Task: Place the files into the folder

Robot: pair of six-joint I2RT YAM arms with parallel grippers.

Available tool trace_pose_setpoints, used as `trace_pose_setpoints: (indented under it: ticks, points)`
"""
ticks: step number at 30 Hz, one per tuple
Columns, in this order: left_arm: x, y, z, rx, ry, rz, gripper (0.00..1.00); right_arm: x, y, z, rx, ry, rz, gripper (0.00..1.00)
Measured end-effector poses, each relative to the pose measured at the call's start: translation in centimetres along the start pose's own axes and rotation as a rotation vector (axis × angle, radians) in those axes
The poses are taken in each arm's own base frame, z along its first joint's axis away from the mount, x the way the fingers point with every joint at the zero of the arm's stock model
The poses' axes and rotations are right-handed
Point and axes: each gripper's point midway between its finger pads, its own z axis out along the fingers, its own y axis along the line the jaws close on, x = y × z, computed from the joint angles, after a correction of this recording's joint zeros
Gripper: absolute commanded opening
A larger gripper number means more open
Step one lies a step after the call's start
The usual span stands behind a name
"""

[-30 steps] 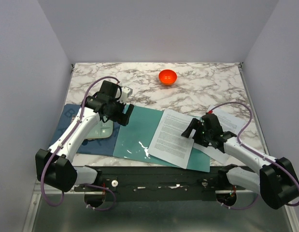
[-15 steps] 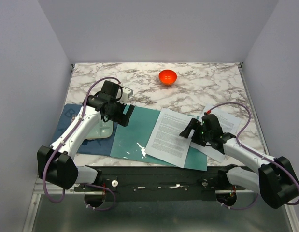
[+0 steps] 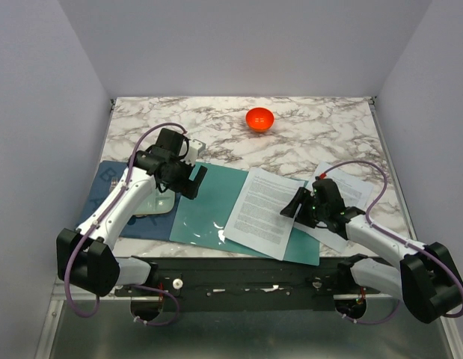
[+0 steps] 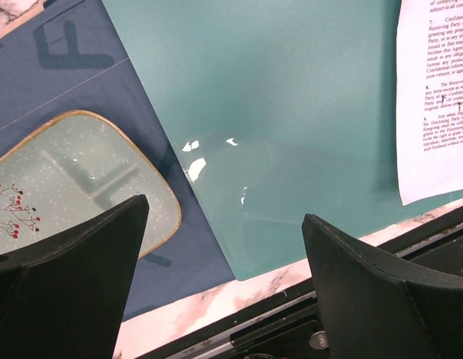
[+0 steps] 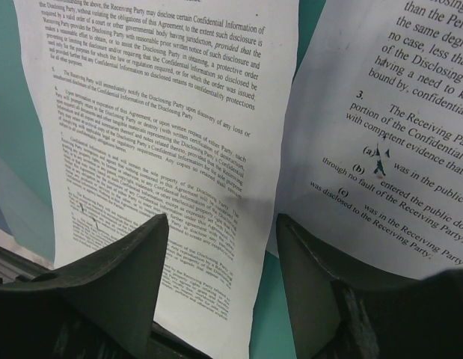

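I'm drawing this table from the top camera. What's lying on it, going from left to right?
Dark blue mat → mint plate → teal folder → printed sheet on the folder → second sheet at the right.

Glossy, glare-streaked teal folder (image 4: 291,97); matt paper files (image 5: 164,149); smooth marble-look desk (image 3: 321,127); dk blue cloth mat (image 4: 81,82); glazed, speckled plate (image 4: 81,179).

Plain pale grey walls (image 3: 238,45) enclose the counter (image 3: 328,127) on three sides. The counter surface is white, marble-patterned with grey veining, and evenly lit. A dark metal rail (image 3: 246,284) runs along its near edge.
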Motion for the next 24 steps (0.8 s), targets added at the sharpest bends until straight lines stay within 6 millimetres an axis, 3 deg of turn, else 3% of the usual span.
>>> trace_pose_setpoints:
  ticks: [9,16,19,24]
  points:
    - [0.6,0.1,0.3,-0.002,0.014,0.006,0.99,0.3,-0.2,0.1,0.009,0.016,0.014,0.42]
    - [2.6,0.7,1.3,-0.015,0.063,0.011,0.99,0.6,0.1,0.3,0.002,0.037,0.028,0.07]
    - [3.8,1.9,1.8,-0.030,0.095,-0.015,0.98,-0.3,1.6,-0.2,-0.043,0.023,0.003,0.01]
    - [4.8,4.6,2.3,-0.064,0.126,-0.074,0.98,-3.1,6.0,-2.3,-0.189,-0.044,-0.113,0.01]
